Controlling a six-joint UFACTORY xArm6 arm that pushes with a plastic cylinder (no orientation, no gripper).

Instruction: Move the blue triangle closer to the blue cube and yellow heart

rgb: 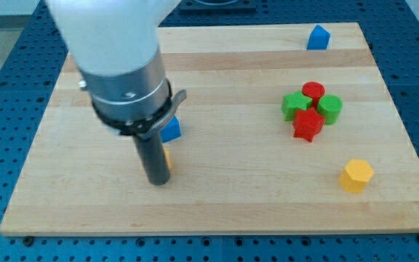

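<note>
Two targets, the blue cube [171, 130] and yellow heart [165, 155], sit half hidden behind my tip [158, 180]. The blue triangle [318, 37] is well apart near the surface's [231, 189] top right. No end effector jaws here, just a rod, so only pushing works.

Two blue blocks show: a triangle [318, 37] near the board's top right corner and a cube [171, 129]. Two green blocks [293, 106] [330, 108], two red blocks [313, 92] [308, 124], and two yellow ones, a hexagon [356, 175] and a mostly hidden piece [165, 156].
</note>
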